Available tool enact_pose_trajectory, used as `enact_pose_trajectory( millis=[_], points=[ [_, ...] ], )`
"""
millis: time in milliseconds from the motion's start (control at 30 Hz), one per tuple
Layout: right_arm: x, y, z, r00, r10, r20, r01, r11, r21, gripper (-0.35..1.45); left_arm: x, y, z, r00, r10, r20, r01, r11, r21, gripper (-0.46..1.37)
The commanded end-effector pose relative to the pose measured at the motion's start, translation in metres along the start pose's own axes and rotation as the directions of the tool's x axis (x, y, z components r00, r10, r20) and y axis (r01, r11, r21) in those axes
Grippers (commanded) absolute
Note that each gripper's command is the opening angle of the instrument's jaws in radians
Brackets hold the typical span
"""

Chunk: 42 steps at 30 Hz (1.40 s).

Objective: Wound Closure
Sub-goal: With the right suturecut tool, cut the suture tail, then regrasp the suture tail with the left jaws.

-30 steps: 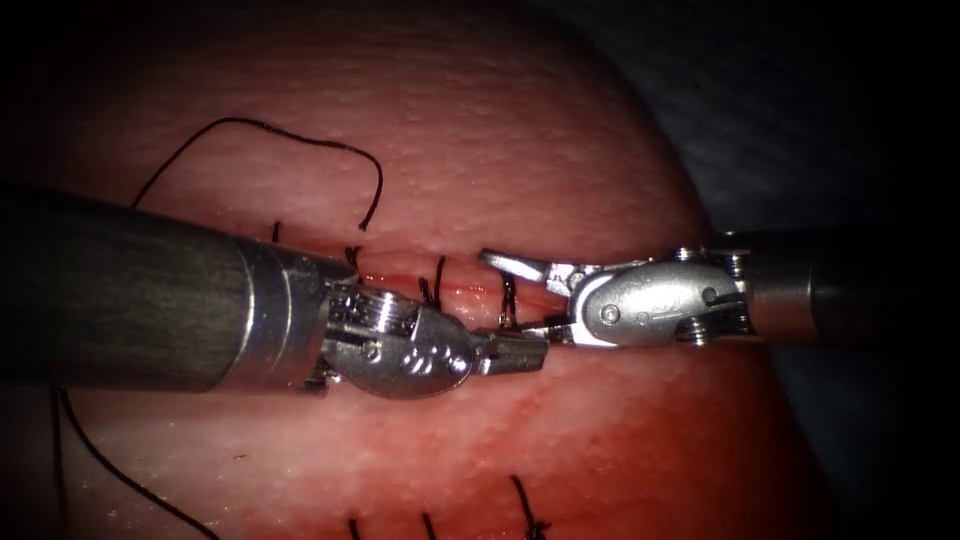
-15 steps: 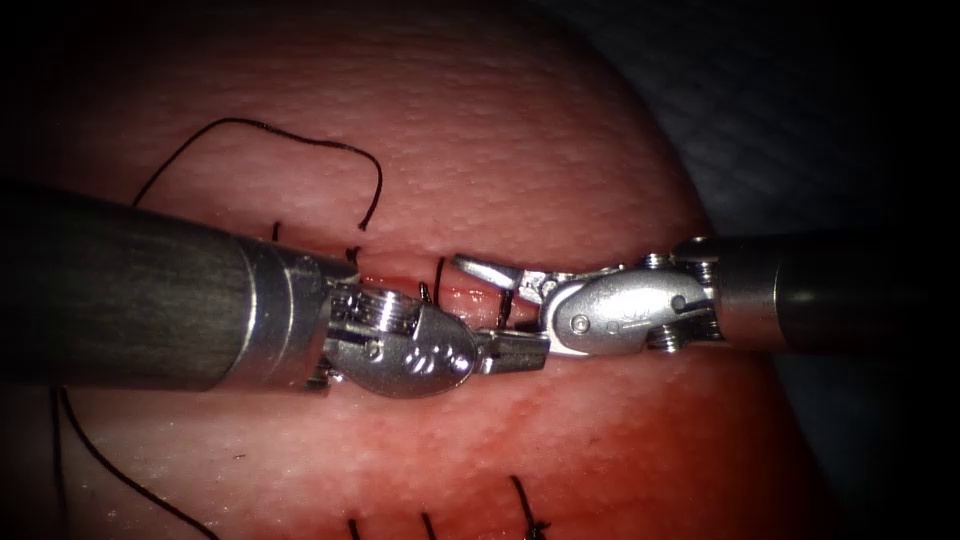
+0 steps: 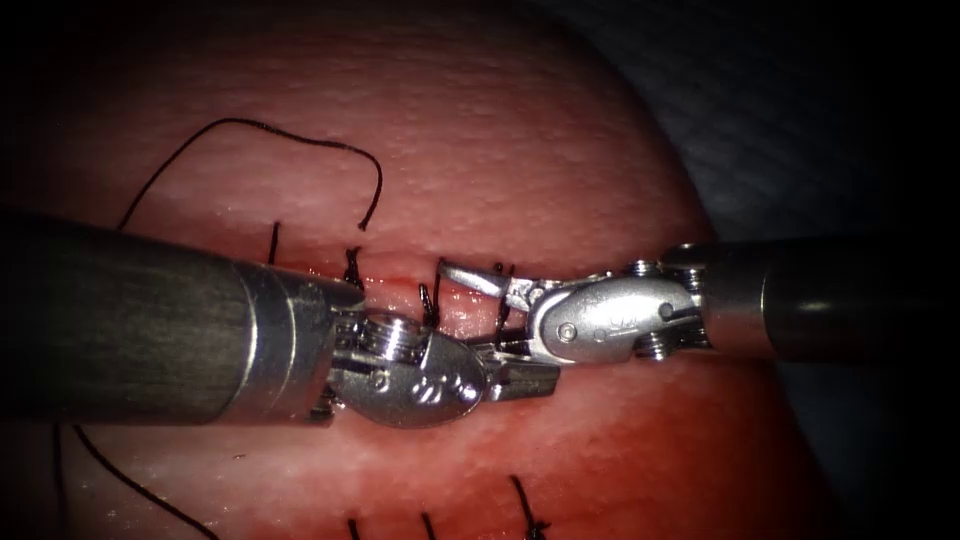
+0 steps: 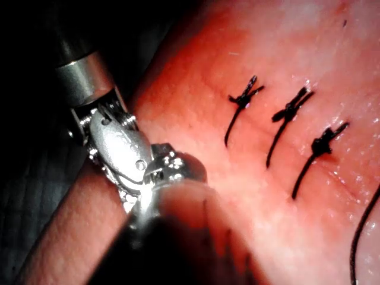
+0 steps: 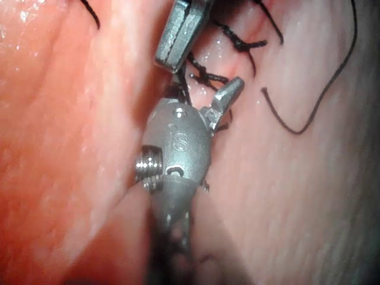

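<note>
The tissue [image 3: 520, 150] has a cut [image 3: 400, 275] running left to right, crossed by dark stitches. My left tool [image 3: 552, 380] comes in from the left below the cut, its jaws shut on a strand of thread [image 3: 502, 300] that rises from a stitch. My right tool [image 3: 460, 308] comes in from the right with its jaws open, one on each side of that strand. In the right wrist view the right tool [image 5: 199, 89] stands open at the knotted thread [image 5: 199, 74], with the left tool [image 5: 171, 59] shut just beyond it. I see no needle.
A loose thread tail [image 3: 300, 140] curls over the tissue above the cut, on the left. More thread [image 3: 130, 485] trails under the left shaft. Tied stitches [image 3: 525, 512] sit along the near edge, also seen as three knotted stitches [image 4: 291, 107] in the left wrist view.
My right tool has slid left along the cut, so its open jaws now straddle the upright strand. The left tool has shifted slightly down and right, jaws still shut.
</note>
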Motion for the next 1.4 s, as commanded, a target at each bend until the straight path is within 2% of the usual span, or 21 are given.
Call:
enact_pose_trajectory(
  millis=[33,200,233,400,467,567,633,700,733,800,933,1133,1333,1400],
  points=[
    [0.0001,0.0001,-0.0002,1.0,-0.004,-0.004,0.005,1.0,0.007,1.18,-0.0003,0.0,-0.0002,1.0,0.002,-0.004,-0.002,1.0,-0.004,-0.35],
    [0.0005,0.0007,-0.0015,1.0,-0.009,-0.013,0.009,1.0,0.022,1.16,-0.0017,-0.0003,-0.0012,1.0,-0.012,-0.022,0.012,1.0,0.01,-0.35],
    [0.0007,0.001,-0.0023,1.0,-0.012,-0.012,0.012,1.0,0.021,1.16,-0.0024,-0.0005,-0.0015,0.999,-0.027,-0.027,0.028,1.0,0.008,-0.03],
    [0.001,0.0023,-0.005,1.0,-0.02,0.005,0.02,0.999,0.025,1.16,-0.0044,-0.001,-0.0019,0.998,-0.043,-0.043,0.044,0.999,0.014,0.35],
    [0.0011,0.0026,-0.0058,1.0,-0.017,0.006,0.017,0.999,0.028,1.16,-0.0048,-0.0011,-0.0019,0.998,-0.041,-0.045,0.042,0.999,0.013,0.53],
    [0.0012,0.0028,-0.0063,1.0,-0.015,0.004,0.015,0.999,0.033,1.16,-0.0047,-0.0011,-0.0015,0.998,-0.042,-0.045,0.043,0.999,0.021,0.71],
    [0.0013,0.0029,-0.0066,1.0,-0.014,0.002,0.014,0.999,0.036,1.16,-0.0044,-0.0012,-0.0011,0.998,-0.045,-0.042,0.046,0.999,0.025,0.68],
    [0.0013,0.003,-0.0068,1.0,-0.013,0.001,0.013,0.999,0.038,1.15,-0.0041,-0.0013,-0.0006,0.998,-0.048,-0.04,0.049,0.998,0.032,0.55],
    [0.0013,0.0031,-0.007,1.0,-0.013,0.002,0.013,0.999,0.038,1.15,-0.0039,-0.0014,-0.0002,0.999,-0.038,-0.039,0.04,0.998,0.038,0.38],
    [0.0012,0.0033,-0.0075,1.0,-0.013,0.008,0.013,0.999,0.036,1.15,-0.0036,-0.0014,0.0004,0.999,-0.023,-0.036,0.025,0.999,0.047,0.2],
    [0.001,0.0039,-0.009,1.0,-0.011,0.025,0.011,1.0,0.029,1.15,-0.0032,-0.0012,0.0016,1.0,0.006,-0.027,-0.004,0.998,0.056,0.02],
    [0.0011,0.005,-0.0113,0.999,-0.006,0.046,0.005,1.0,0.022,1.14,-0.004,-0.0006,0.0029,1.0,0.024,-0.014,-0.023,0.999,0.041,0.02],
    [0.0014,0.0051,-0.0116,0.999,-0.009,0.045,0.008,1.0,0.025,1.14,-0.0049,0.0,0.0036,0.999,0.035,-0.006,-0.035,0.999,0.029,0.18],
    [0.0014,0.0051,-0.0115,0.999,-0.009,0.046,0.008,1.0,0.024,1.14,-0.0049,0.0002,0.0037,0.999,0.037,-0.004,-0.037,0.999,0.027,0.19]
  ],
)
